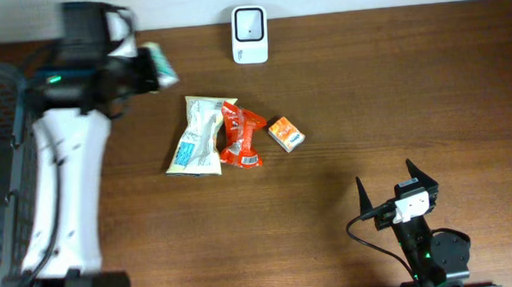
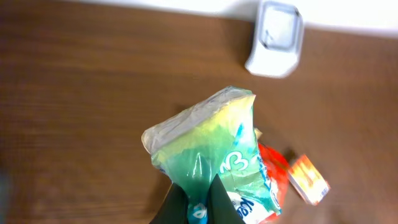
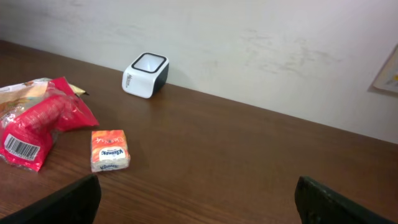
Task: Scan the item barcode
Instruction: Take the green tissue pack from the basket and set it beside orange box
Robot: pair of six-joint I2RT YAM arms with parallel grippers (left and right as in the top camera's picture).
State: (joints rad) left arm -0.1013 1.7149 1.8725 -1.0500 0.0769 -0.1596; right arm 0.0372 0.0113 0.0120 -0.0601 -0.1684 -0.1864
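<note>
Left claw point(image 2: 198, 202) is closed on one end of the green tissue packet point(image 2: 208, 140), holding it above the bench point(image 2: 74, 93), short of the scanner point(image 2: 275, 37). Right claw point(image 1: 386, 176) stands wide open and empty, well apart. Risks noted: the grip is a narrow pinch on soft film, so the packet may swing or slip in transit. The barcode is not visible, so it may reach the scanner window facing away

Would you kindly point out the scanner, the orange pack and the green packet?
scanner point(image 1: 249, 24), overhead view, window.
orange pack point(image 3: 110, 150), right wrist view, top face.
green packet point(image 2: 208, 140), left wrist view, middle.
</note>
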